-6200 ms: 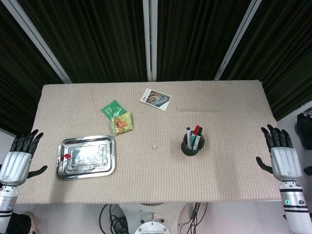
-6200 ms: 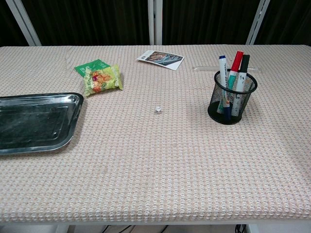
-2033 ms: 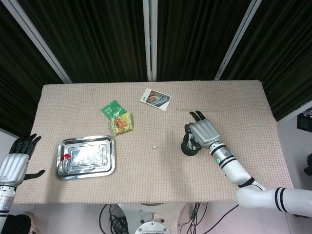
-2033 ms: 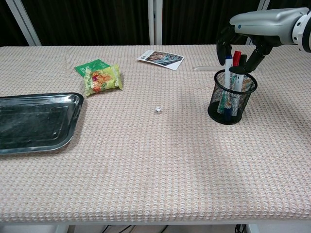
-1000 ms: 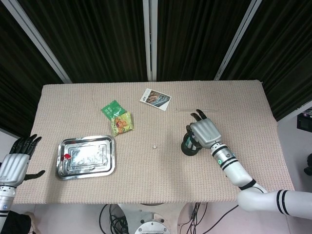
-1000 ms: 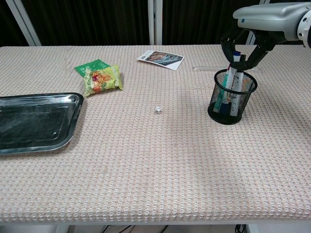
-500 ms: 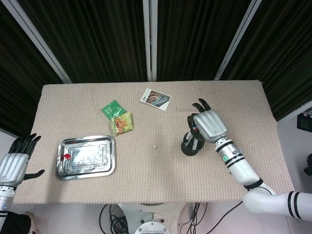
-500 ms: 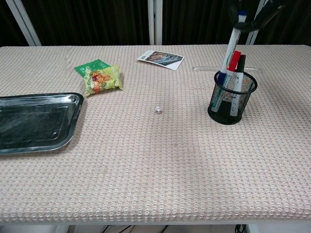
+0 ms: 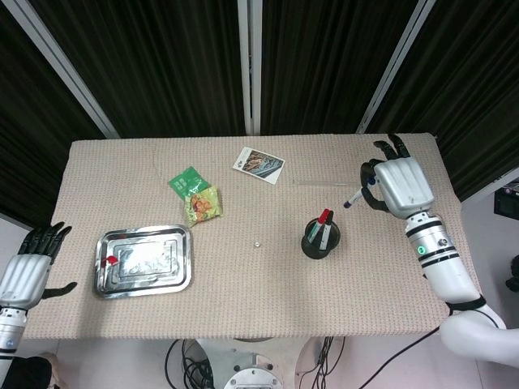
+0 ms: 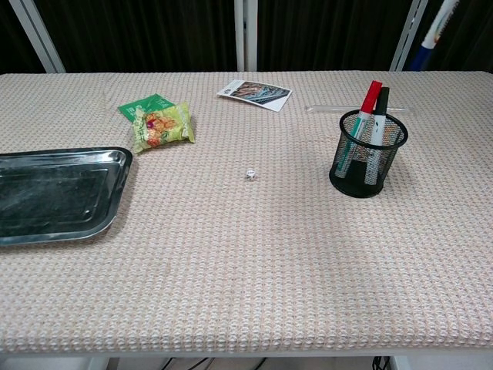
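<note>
My right hand (image 9: pixel 397 185) is raised above the table's right side, gripping a blue-capped white marker (image 9: pixel 354 198) that points down and left. In the chest view only the marker (image 10: pixel 434 35) shows, hanging at the top right. The black mesh pen holder (image 9: pixel 320 241) (image 10: pixel 367 156) stands left of and below the hand, with a red-capped and a black-capped marker (image 10: pixel 370 96) still in it. My left hand (image 9: pixel 28 271) hangs off the table's left edge, fingers apart, holding nothing.
A steel tray (image 9: pixel 143 260) (image 10: pixel 54 193) lies at the left. Green snack packets (image 9: pixel 195 194) (image 10: pixel 158 119) sit behind it, a printed card (image 9: pixel 259 164) (image 10: pixel 255 93) lies further back, and a tiny white object (image 9: pixel 257 241) (image 10: pixel 250 174) rests mid-table. A clear ruler (image 10: pixel 323 109) lies behind the holder.
My right hand has pulled the blue-capped marker fully out of the holder and carried it up and to the right. The left hand has stayed put.
</note>
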{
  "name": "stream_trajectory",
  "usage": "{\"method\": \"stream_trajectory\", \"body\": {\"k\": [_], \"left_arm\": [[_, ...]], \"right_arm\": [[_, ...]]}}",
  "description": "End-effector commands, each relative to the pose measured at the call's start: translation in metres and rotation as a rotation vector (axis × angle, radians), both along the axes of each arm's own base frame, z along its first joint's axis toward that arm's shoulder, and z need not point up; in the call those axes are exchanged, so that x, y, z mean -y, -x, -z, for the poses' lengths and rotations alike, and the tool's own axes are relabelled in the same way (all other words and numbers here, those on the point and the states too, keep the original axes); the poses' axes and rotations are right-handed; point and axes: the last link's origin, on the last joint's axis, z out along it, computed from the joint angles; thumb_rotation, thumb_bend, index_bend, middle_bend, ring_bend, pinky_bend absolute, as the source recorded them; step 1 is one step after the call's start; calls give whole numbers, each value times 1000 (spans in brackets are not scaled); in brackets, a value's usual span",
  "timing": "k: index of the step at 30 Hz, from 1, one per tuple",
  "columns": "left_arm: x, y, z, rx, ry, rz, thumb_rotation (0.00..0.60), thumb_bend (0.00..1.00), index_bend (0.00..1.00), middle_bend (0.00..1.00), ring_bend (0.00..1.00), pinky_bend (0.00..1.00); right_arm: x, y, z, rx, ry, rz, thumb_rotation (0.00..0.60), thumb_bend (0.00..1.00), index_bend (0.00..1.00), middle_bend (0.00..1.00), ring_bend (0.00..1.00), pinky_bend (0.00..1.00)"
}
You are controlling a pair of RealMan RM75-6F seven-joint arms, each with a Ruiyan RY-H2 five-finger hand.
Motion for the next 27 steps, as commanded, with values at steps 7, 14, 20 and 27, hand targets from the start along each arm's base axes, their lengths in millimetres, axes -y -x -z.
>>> {"method": "stream_trajectory", "body": {"k": [7,14,20,27], "left_arm": [[-3,3,4,-3,14,-10,600,94,56,0,0,20],[-4,5,6,1,21,-19,600,94,56,0,0,20],[-4,8,4,8,17,-23,600,95,56,0,0,20],[-2,14,2,17,12,-32,600,94,56,0,0,20]], "right_arm": [[9,62,12,-131,-35,152,600,350,705,651,131,0],[18,75,46,-229,-84,166,600,350,707,651,131,0],[28,73,78,-253,-124,167,600,350,707,651,131,0],[35,66,106,-246,-156,164,600,336,701,641,128,0]]}}
